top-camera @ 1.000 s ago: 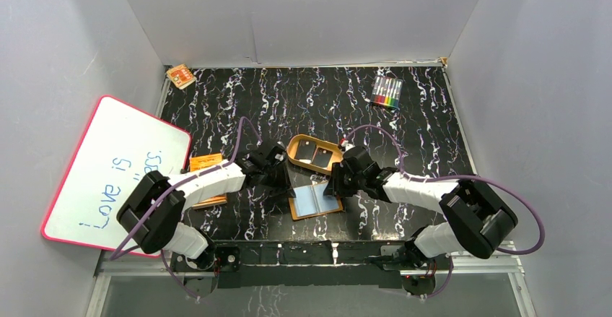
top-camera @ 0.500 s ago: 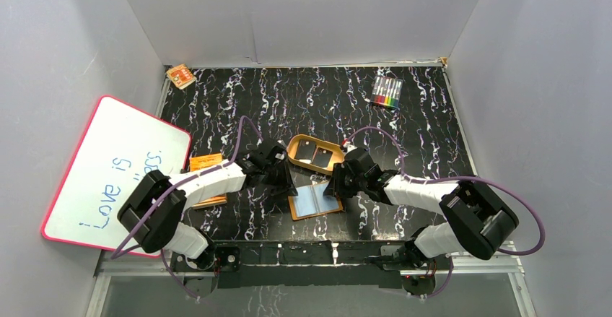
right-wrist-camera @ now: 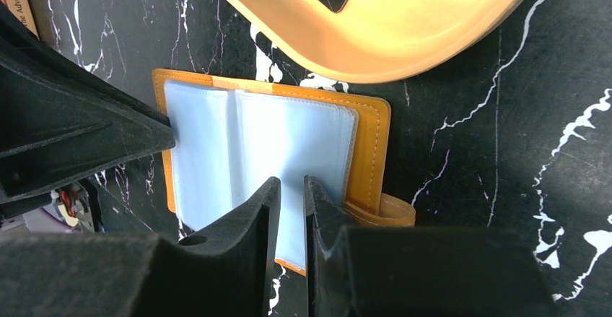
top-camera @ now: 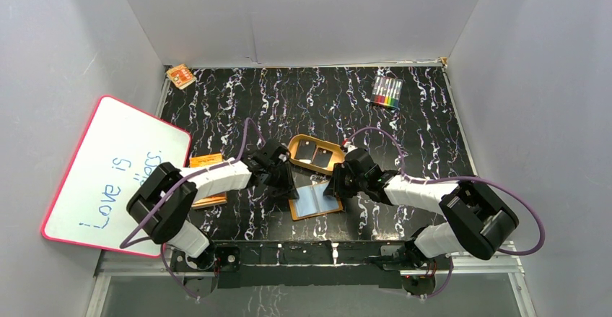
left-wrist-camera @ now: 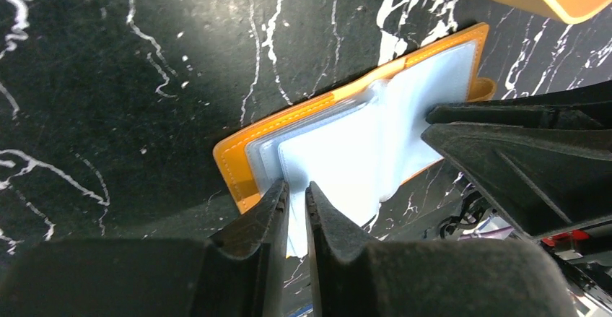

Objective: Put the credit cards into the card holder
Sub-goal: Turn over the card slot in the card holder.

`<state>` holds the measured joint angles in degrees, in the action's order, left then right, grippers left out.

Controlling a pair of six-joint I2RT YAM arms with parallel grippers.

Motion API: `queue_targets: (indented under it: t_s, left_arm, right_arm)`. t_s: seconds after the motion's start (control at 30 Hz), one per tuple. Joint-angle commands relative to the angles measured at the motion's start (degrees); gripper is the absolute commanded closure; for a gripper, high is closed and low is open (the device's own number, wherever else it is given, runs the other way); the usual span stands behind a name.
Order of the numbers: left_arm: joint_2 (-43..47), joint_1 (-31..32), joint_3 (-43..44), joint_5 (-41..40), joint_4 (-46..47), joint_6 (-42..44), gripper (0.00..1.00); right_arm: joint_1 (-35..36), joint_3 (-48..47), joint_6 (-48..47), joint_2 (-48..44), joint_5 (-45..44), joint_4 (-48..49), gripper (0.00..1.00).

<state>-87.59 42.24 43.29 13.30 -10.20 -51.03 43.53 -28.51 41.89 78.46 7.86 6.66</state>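
The card holder lies open on the black marbled table, its pale blue sleeves facing up. Two black credit cards rest in the tan oval tray just behind it. My left gripper is low at the holder's left edge. In the left wrist view its jaws stand a narrow slit apart over the sleeve corner. My right gripper is at the holder's right side. Its jaws are slightly parted over the right sleeve page, with nothing visibly pinched.
A whiteboard leans at the left. An orange printed booklet lies partly under the left arm. A pack of coloured markers lies at the back right, and a small orange item at the back left corner. Grey walls enclose the table.
The left jaws have parted from shut to a thin slit, and the left arm's elbow has shifted slightly right. The right gripper and the card holder have hardly moved.
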Motion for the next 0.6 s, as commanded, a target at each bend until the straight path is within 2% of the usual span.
queue_targets:
  t_s: [0.0,0.4,0.57]
  left_arm:
    - [-2.0,0.3,1.4,1.8,1.3,0.3,0.85]
    - [-5.0,0.6,2.1,8.6,9.8,-0.7,0.81]
    - [-6.3,0.6,1.5,12.9,17.8,-2.0,0.78]
  right_arm:
    - [0.1,2.6,-0.2,0.8,-0.5,-4.2,0.72]
    - [0.0,3.9,1.4,0.9,0.7,-2.4,0.71]
    - [0.1,4.1,1.7,0.5,0.4,-2.6,0.69]
